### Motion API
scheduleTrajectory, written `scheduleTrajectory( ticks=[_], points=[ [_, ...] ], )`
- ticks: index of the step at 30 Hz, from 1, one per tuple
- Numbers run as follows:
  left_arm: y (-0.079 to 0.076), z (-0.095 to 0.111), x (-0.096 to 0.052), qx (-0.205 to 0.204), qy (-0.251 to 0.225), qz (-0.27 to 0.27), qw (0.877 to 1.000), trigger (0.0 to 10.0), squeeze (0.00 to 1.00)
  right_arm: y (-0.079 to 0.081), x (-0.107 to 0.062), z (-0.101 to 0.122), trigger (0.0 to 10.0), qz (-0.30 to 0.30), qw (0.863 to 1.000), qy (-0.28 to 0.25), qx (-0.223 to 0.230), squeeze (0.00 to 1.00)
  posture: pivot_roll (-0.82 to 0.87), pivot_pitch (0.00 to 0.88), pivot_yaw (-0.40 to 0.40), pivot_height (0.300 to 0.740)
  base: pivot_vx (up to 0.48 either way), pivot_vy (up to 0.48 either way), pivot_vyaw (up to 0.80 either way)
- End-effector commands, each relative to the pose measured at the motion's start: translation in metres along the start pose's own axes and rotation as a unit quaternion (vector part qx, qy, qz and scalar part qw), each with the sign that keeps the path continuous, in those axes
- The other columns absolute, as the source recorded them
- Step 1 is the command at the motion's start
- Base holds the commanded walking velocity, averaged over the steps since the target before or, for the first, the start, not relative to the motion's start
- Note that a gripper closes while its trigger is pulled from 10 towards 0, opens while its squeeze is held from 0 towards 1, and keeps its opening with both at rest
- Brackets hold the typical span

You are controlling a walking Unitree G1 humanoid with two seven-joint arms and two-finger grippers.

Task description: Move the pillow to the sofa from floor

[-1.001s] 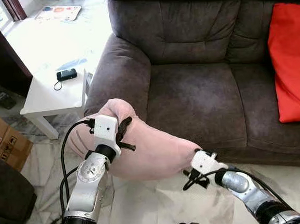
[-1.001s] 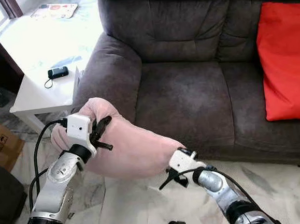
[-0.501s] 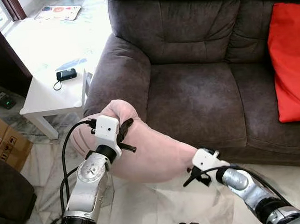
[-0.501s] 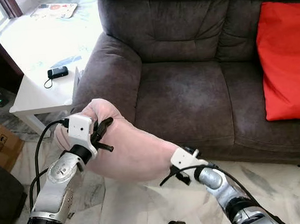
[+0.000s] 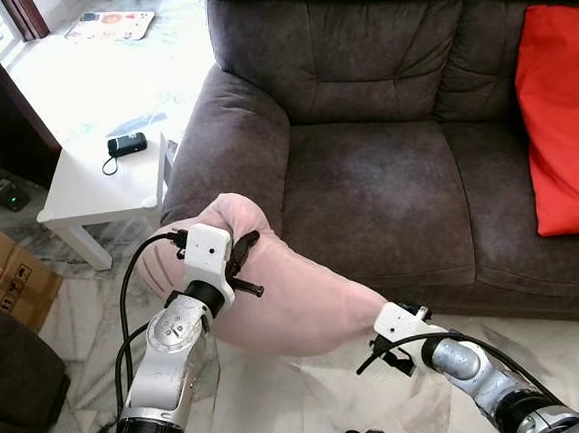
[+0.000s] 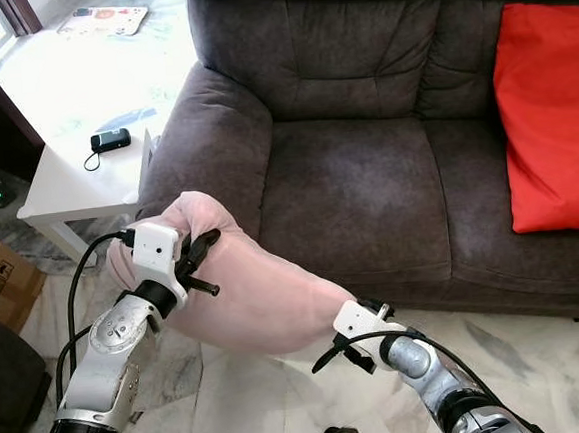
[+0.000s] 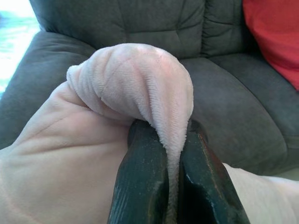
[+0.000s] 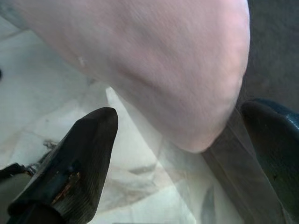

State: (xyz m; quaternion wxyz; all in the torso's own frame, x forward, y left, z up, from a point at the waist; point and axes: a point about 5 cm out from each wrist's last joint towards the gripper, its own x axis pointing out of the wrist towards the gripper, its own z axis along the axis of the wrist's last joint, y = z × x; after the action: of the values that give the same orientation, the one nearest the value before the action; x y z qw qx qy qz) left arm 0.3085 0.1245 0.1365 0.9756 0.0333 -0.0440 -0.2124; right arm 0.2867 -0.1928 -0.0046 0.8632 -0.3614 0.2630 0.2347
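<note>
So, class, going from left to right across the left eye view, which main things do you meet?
Cardboard box → white side table → left gripper pinching the pink pillow → right gripper → red cushion.

Brightness: the head views are evenly lit by daylight, with colours clear.
Light source: it comes from the upper left, where the white table (image 5: 95,172) and the pale floor (image 5: 108,80) behind it are washed out to near white.
Shadows: soft ones lie under the sofa (image 5: 386,169) front edge and beneath the pink pillow (image 5: 296,296); the top left corner is dark.
Sharpness: the head views are crisp, with no motion blur.
Left wrist view: the pillow fold (image 7: 140,79) is sharp; the black fingers (image 7: 140,186) are close and softer.
Right wrist view: hazy and smeared, with the fingers (image 8: 70,163) out of focus.
</note>
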Motion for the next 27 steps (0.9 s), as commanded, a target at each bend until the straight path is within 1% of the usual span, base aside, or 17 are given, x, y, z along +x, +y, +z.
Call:
scheduleTrajectory(
  ticks=[1,10,18,19,20,27],
  points=[
    [-0.007,0.020,0.002,0.008,-0.044,-0.027,0.999,10.0,0.00,0.002,0.000,-0.005,10.0,-0.007,1.000,0.015,0.012,0.00,0.13,0.169,-0.018,0.740,0.000,0.000,0.00],
    [-0.010,0.020,0.001,-0.004,-0.041,-0.047,0.998,10.0,0.00,0.007,0.001,-0.004,10.0,-0.004,1.000,0.019,0.022,0.00,0.13,0.169,-0.020,0.740,0.000,0.000,0.00],
    [-0.011,0.020,0.000,-0.005,-0.040,-0.048,0.998,10.0,0.00,0.015,0.002,-0.006,10.0,0.014,0.999,0.026,0.022,0.00,0.13,0.171,-0.023,0.740,0.000,0.000,0.00],
    [-0.011,0.020,0.000,-0.006,-0.040,-0.047,0.998,10.0,0.00,0.016,0.001,-0.007,6.4,0.017,0.999,0.027,0.017,0.00,0.13,0.171,-0.023,0.740,0.000,0.000,0.00],
    [-0.010,0.019,0.000,-0.006,-0.039,-0.047,0.998,10.0,0.00,0.016,0.001,-0.007,0.0,0.018,0.999,0.029,0.012,0.00,0.13,0.171,-0.023,0.740,0.000,0.000,0.00],
    [-0.010,0.018,0.000,-0.006,-0.035,-0.045,0.998,10.0,0.00,0.015,0.001,-0.006,0.0,0.021,0.999,0.021,0.016,0.00,0.12,0.171,-0.019,0.740,0.000,0.000,0.00]
  ],
)
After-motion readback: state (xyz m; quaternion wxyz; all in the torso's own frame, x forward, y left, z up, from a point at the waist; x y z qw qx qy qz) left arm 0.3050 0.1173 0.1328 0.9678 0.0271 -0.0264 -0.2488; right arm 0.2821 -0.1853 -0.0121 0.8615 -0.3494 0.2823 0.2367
